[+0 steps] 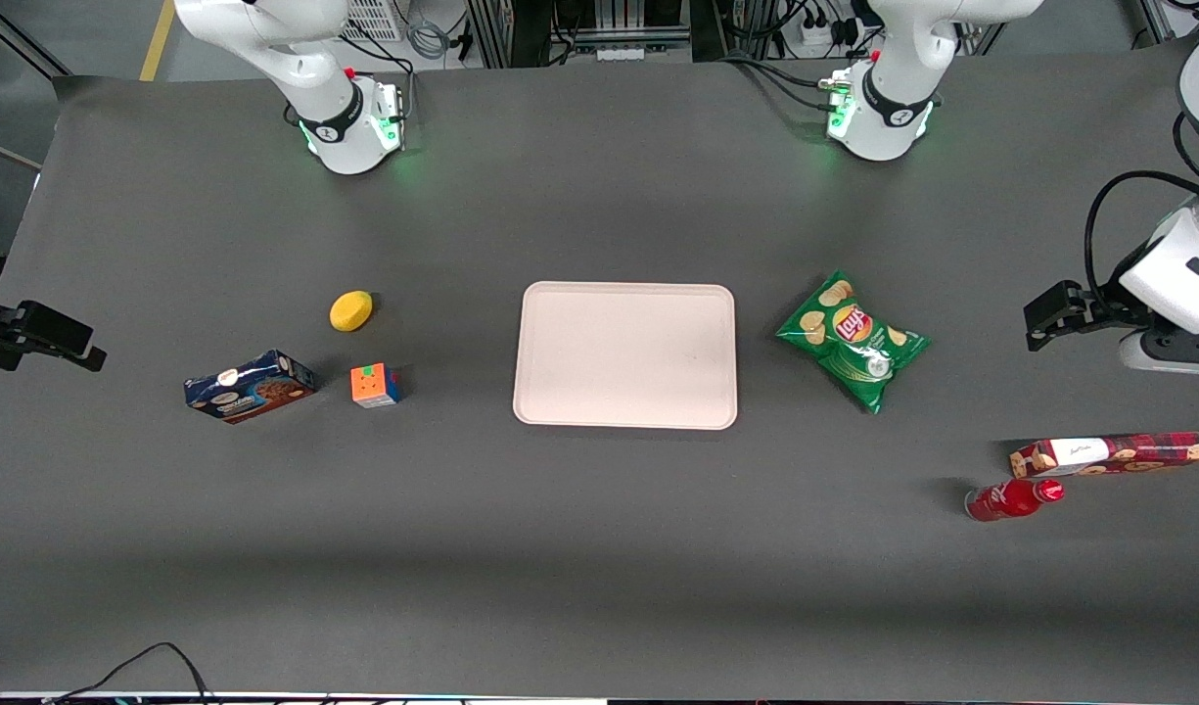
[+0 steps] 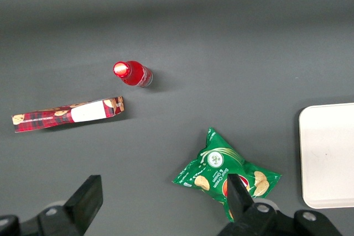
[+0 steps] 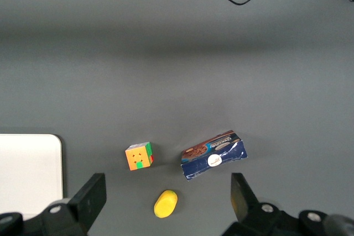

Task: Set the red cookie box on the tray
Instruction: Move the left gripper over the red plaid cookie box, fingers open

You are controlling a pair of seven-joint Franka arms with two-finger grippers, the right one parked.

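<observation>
The red cookie box (image 1: 1108, 454) lies flat on the table toward the working arm's end, long and narrow, dark-red plaid with a white label; it also shows in the left wrist view (image 2: 67, 114). The tray (image 1: 625, 354) is pale pink-beige and sits bare at the table's middle; one end of it shows in the left wrist view (image 2: 327, 156). My left gripper (image 1: 1049, 318) hangs above the table, farther from the front camera than the red cookie box and apart from it. In the left wrist view the gripper (image 2: 163, 203) is open and holds nothing.
A red bottle (image 1: 1012, 497) lies beside the red cookie box, nearer the front camera. A green chips bag (image 1: 852, 339) lies between the tray and the gripper. A blue cookie box (image 1: 250, 386), a colour cube (image 1: 375, 385) and a lemon (image 1: 350, 310) lie toward the parked arm's end.
</observation>
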